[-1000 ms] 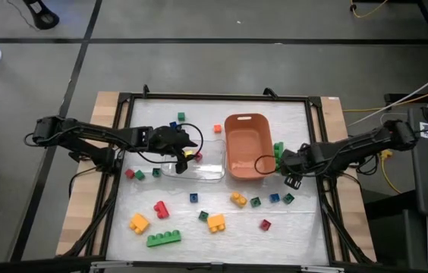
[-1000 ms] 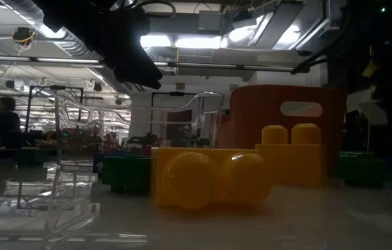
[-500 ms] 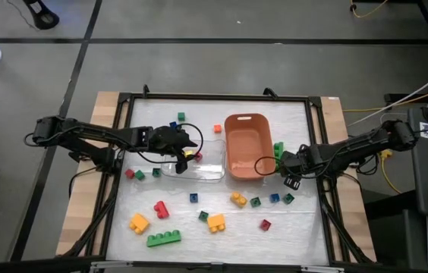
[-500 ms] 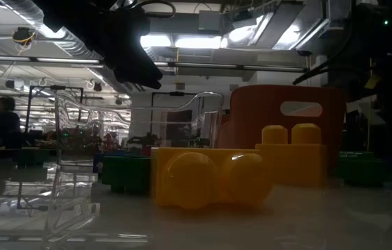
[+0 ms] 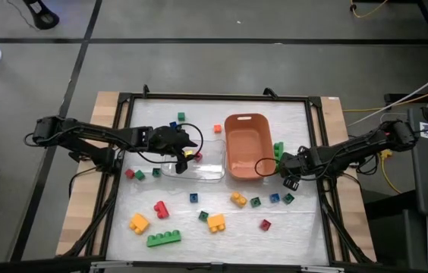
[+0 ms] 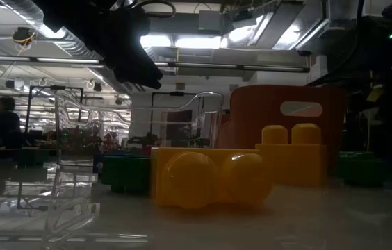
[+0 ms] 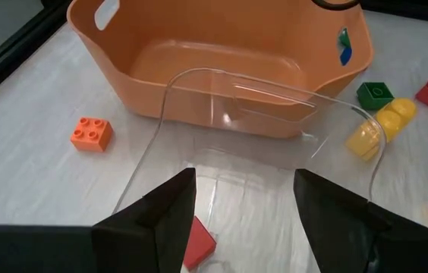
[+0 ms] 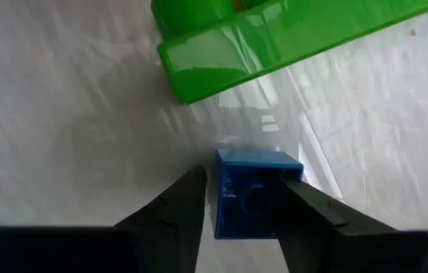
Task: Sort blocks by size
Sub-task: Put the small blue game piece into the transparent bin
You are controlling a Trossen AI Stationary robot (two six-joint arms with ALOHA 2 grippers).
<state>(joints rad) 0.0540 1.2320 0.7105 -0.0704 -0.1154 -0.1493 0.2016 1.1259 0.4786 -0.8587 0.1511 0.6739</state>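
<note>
My right gripper [image 8: 246, 199] points down at the table just right of the orange bin [image 5: 229, 152] and is still open around a small blue block [image 8: 253, 189]. A green brick [image 8: 275, 38] lies just beyond it, flat on the table [image 5: 278, 149]. My left gripper [image 7: 244, 197] hovers open over the clear tray [image 7: 267, 85], holding nothing. A red block [image 7: 199, 244] lies in the tray below it. Other blocks lie scattered over the near half of the table, among them a long green one [image 5: 164, 237] and yellow ones [image 5: 139, 223]. My right gripper is about to pinch the small blue block by two opposite side faces [image 8: 221, 199] between its two fingers. The fingers come from above, pointing down. The hollow underside faces up. Whether the block rests on the table or hangs just above it, I cannot tell.
The orange bin stands mid-table, with the clear tray against its left side. An orange block [image 7: 91, 133] lies on the table to the far side of the tray. Blue and green small blocks [image 5: 274, 198] lie near my right gripper. A black frame [image 5: 123, 152] borders the work area.
My right gripper has sunk a little toward the table beside the green brick. My left gripper and the loose blocks have kept still.
</note>
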